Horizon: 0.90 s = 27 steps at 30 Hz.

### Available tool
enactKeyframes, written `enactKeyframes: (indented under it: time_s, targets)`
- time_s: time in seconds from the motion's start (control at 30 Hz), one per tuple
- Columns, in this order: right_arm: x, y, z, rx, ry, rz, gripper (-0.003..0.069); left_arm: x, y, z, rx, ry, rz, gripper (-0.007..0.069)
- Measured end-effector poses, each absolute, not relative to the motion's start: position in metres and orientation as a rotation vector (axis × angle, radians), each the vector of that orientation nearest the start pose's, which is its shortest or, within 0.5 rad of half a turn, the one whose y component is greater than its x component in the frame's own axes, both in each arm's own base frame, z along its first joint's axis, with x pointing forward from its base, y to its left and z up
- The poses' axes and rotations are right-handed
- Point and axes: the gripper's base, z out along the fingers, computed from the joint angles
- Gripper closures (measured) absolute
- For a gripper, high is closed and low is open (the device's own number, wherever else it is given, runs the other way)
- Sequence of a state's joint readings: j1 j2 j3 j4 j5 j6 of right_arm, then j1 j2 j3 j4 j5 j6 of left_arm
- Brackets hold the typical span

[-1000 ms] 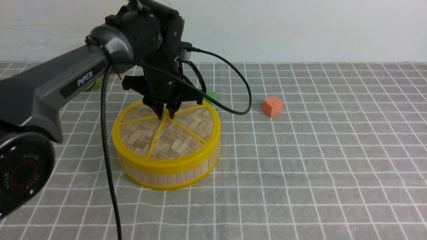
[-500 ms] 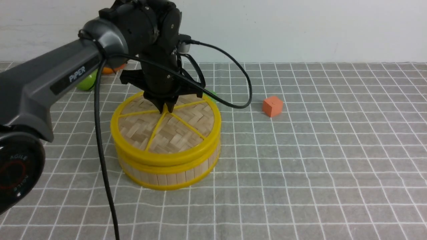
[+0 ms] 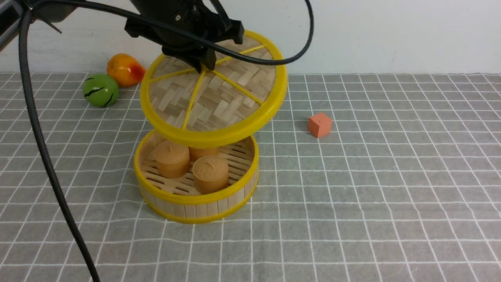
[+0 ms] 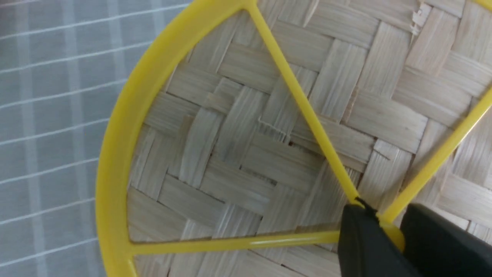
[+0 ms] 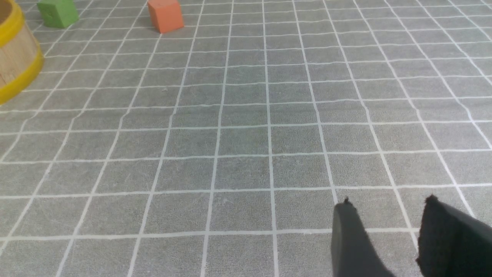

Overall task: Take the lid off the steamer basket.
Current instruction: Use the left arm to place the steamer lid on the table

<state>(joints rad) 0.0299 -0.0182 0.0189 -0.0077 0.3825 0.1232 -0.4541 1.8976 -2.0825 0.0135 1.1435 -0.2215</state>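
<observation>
Lid (image 3: 213, 94) is in the air over the steamer basket (image 3: 195, 203), clear of it and tilted, with the near edge low and the far edge high. The left gripper (image 3: 199, 64) has it by the central hub. In the left wrist view the two black fingers (image 4: 361, 238) are pinched nearly together with the yellow hub between them, where the spokes meet.

The basket sits on the checked cloth (image 3: 391, 176) directly under the lid, uncovered. Two tan cylindrical cakes (image 3: 171, 158) are plain to see inside. A third (image 3: 203, 152) is half hidden under the lid's low rim, which also covers the basket's far wall.

With 12 o'clock towards the wall, the orange cube (image 3: 319, 125) is at 2 o'clock from the basket, well apart. The green ball (image 3: 100, 90) is at 10 o'clock, and the orange-red fruit (image 3: 125, 69) is just beyond it.

The green cube (image 5: 57, 12) shows only in the right wrist view, near the orange one.

The left arm is mostly cut off at the top of the front view. The right gripper (image 5: 388, 204) is low over bare cloth, with a narrow gap between its fingers and nothing in it.
</observation>
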Motion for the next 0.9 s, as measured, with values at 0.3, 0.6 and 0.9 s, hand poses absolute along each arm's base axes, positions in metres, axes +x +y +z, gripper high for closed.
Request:
enactKeyframes:
  time_s: [0.3,0.6,0.9]
  targets:
    - [0.052,0.001,0.173,0.083,1.866,0.098,0.0421,0.34,-0.296,0.365,0.674,2.386,-0.449,0.0515]
    - [0.052,0.001,0.173,0.083,1.866,0.099,0.0419,0.361,-0.34,0.281,0.733,2.478,-0.47,0.0515]
    - [0.052,0.001,0.173,0.083,1.866,0.099,0.0419,0.38,-0.356,0.227,0.709,2.479,-0.481,0.0515]
